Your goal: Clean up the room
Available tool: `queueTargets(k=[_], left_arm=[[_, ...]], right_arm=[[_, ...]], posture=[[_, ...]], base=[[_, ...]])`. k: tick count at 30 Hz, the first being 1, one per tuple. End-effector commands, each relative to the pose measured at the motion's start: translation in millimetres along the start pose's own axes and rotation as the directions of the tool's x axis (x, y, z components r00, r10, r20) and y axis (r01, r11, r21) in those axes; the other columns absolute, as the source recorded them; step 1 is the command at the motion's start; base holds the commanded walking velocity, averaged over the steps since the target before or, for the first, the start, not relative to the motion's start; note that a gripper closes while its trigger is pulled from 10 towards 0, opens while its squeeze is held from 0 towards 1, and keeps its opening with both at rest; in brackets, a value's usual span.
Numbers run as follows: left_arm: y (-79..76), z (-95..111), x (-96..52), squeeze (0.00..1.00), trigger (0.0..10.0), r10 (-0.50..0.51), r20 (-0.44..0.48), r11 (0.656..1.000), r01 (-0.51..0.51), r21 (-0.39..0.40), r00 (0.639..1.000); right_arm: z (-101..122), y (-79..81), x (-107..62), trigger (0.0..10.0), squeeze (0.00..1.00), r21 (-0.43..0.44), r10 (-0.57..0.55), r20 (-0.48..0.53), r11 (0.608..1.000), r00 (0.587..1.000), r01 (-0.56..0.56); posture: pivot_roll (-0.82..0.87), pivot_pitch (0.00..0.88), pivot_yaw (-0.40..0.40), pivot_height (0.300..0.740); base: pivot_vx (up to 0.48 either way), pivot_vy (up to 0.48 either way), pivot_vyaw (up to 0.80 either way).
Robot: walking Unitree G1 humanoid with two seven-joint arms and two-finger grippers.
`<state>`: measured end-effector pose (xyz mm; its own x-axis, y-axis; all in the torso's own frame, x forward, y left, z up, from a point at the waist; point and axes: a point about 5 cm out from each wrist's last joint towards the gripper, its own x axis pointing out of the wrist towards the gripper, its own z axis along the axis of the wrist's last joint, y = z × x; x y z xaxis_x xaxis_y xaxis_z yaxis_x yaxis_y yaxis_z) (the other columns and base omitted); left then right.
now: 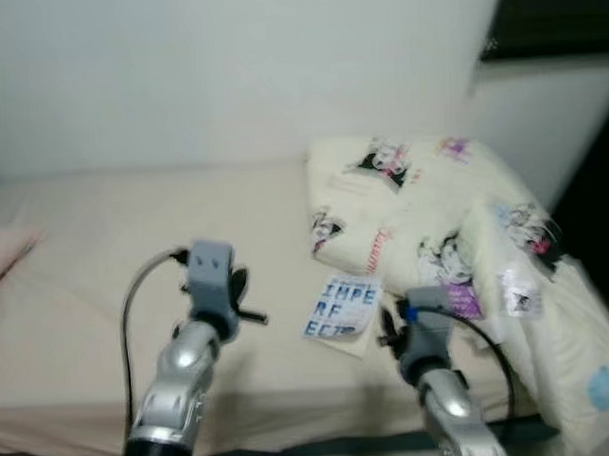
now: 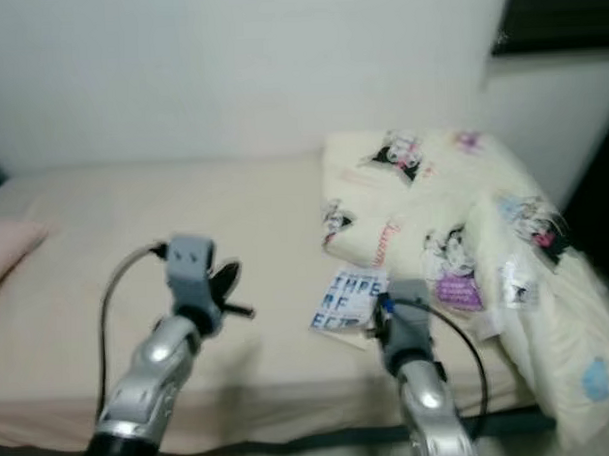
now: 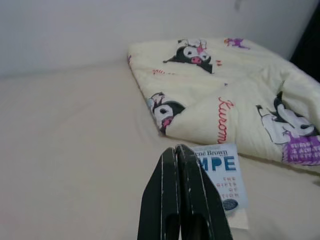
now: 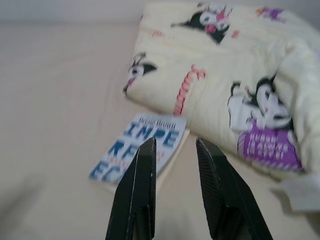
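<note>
A white book [image 1: 340, 307] with blue letters lies flat on the beige bed [image 1: 135, 254], just in front of a folded cream quilt [image 1: 434, 213] printed with cartoon figures. My right gripper [image 4: 175, 145] hovers open just short of the book [image 4: 140, 150], its fingers pointing ahead toward the quilt. My left gripper [image 3: 177, 150] is shut and empty, held above the bed to the left of the book [image 3: 222, 175].
The quilt [image 2: 465, 232] spills over the bed's right end toward the floor. A pink pillow [image 1: 5, 253] shows at the left edge. A white wall [image 1: 229, 71] backs the bed, and a dark opening [image 1: 552, 14] sits at the upper right.
</note>
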<state>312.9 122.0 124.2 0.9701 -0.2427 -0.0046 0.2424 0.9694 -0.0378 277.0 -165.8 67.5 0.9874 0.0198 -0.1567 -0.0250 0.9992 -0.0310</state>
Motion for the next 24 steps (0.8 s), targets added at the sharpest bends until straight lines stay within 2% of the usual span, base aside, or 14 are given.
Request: queueTargets(k=[1,8,24], left_arm=[[9.5,-3.7,-3.2,0.0,10.0,0.023,-0.012,1.0,-0.023,0.002,1.0],[9.2,-3.1,-2.8,0.0,10.0,0.021,-0.008,1.0,-0.021,0.005,1.0],[13.8,-9.2,-7.6,0.0,10.0,0.012,-0.023,1.0,-0.012,0.009,1.0]], right_arm=[[1.1,13.6,1.3,10.0,0.0,0.021,0.04,0.006,0.999,0.999,-0.04],[0.4,14.1,1.3,10.0,0.0,0.024,0.04,0.002,0.999,0.999,-0.04],[-1.1,15.0,0.4,10.0,0.0,0.035,0.036,-0.007,0.999,0.999,-0.036]], posture=[[-0.03,0.018,0.034,0.74],[-0.03,0.017,0.034,0.74],[-0.03,0.014,0.036,0.74]], base=[[0.334,0.0,0.0],[0.308,0.0,0.0],[0.0,0.0,0.0]])
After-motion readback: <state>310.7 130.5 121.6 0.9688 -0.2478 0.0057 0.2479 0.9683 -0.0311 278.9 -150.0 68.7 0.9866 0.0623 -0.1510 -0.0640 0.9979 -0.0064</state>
